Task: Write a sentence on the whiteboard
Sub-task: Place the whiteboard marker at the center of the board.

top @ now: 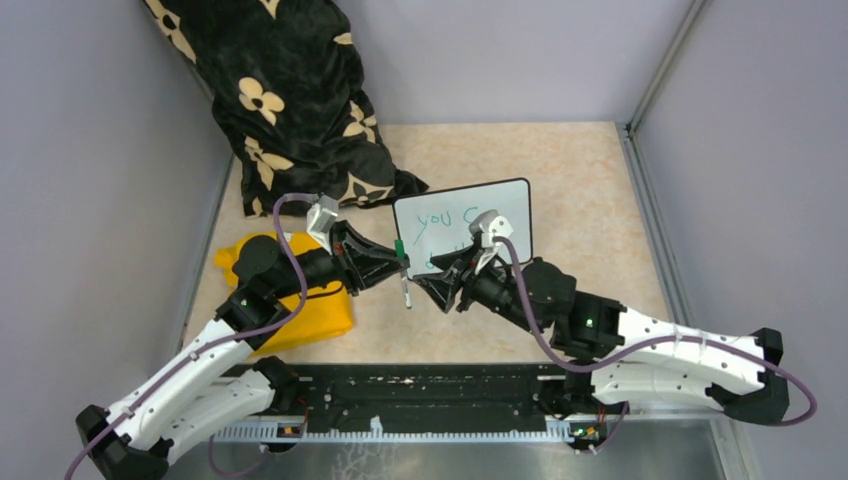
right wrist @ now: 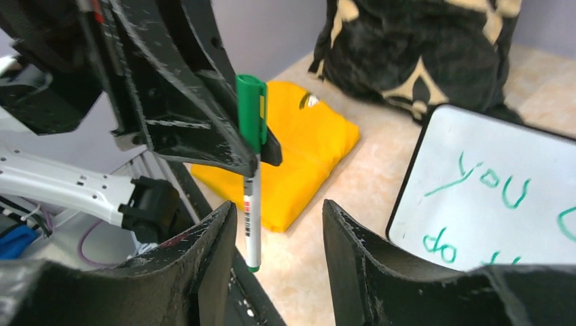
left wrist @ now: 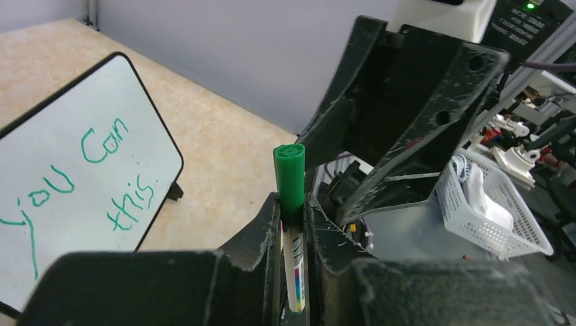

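Clamping an upright marker [left wrist: 290, 178] with narrow jaws, the left claw [left wrist: 292, 221] holds it green cap on top, white barrel hanging below the fingers. Right claw [right wrist: 278, 210] faces the left one close, jaws apart and holding nothing; the marker's low end hangs just off its left finger [right wrist: 210, 251]. Cannot tell if that low end is a bare tip.

The whiteboard [top: 510, 205] stands tilted back just beyond the right claw, ahead and to the right of the left claw. Overhead, the right arm covers most of the sentence [top: 443, 217]; only "you C" reads. Left wrist view: near and left edges of the board are cut off, and the claw's own body hides part of the lower line; "you Can" and "this" read in green. Right wrist view: board cut off at the right, showing "you" and "do".

Beige mottled tabletop [top: 590, 180], plain grey-lilac walls, metal post in the far right corner. Yellow folded cloth [top: 320, 310] lies behind the left claw, partly under that arm. Black cloth with cream flowers [top: 290, 90] is heaped beyond the left claw at the far left. White mesh basket [left wrist: 489, 217] shows off the table past the right claw, contents unclear
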Controlling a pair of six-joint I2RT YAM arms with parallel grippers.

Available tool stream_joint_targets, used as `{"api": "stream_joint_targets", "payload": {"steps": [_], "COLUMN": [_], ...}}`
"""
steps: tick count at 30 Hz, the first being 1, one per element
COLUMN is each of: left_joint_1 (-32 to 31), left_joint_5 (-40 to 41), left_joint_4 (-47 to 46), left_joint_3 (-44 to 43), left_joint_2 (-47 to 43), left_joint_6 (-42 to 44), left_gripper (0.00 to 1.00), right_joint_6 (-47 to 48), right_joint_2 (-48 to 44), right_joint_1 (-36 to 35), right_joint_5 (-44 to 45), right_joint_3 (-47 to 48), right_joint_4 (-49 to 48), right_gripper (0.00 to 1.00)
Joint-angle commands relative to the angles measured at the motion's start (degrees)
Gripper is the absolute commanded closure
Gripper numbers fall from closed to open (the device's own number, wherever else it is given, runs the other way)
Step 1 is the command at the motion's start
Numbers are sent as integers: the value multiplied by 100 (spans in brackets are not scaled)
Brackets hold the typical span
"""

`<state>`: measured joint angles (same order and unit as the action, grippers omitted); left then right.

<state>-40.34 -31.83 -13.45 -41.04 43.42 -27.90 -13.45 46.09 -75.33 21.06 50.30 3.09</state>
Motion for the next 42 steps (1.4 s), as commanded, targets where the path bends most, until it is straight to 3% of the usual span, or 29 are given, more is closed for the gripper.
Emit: {"api": "stream_joint_targets", "payload": {"steps": [1,10,17,26,33,42], "left_joint_1": [19,24,20,24,23,18], "left_joint_5": [-405,-487,-339,-201,-109,54], "left_joint_4": [-556,-1373,-1872,-2003,-1898,-1740], "left_joint_3": [215,593,793,919,940,1025], "left_joint_2": [-173,-145,-77,-80,-70,-79], "left_joint_6": [237,-531,-1072,-1218,-1238,-1146], "left_gripper": [100,100,100,100,100,94], "right_joint_6": [-749,-1014,-1719,-1755,-1735,-1612], "right_joint_2": [106,207,224,486,563,570], "right_joint_1": [351,525,1152,1196,1205,1226], "right_joint_5": [-982,-1436,-2374,-2727,-2750,-2798], "right_joint_3": [-252,-440,-941,-909,-934,-918], "right_joint_4": [-753,-1026,-1775,-1973,-2042,-1997], "right_gripper": [52,53,56,59,68,89]}}
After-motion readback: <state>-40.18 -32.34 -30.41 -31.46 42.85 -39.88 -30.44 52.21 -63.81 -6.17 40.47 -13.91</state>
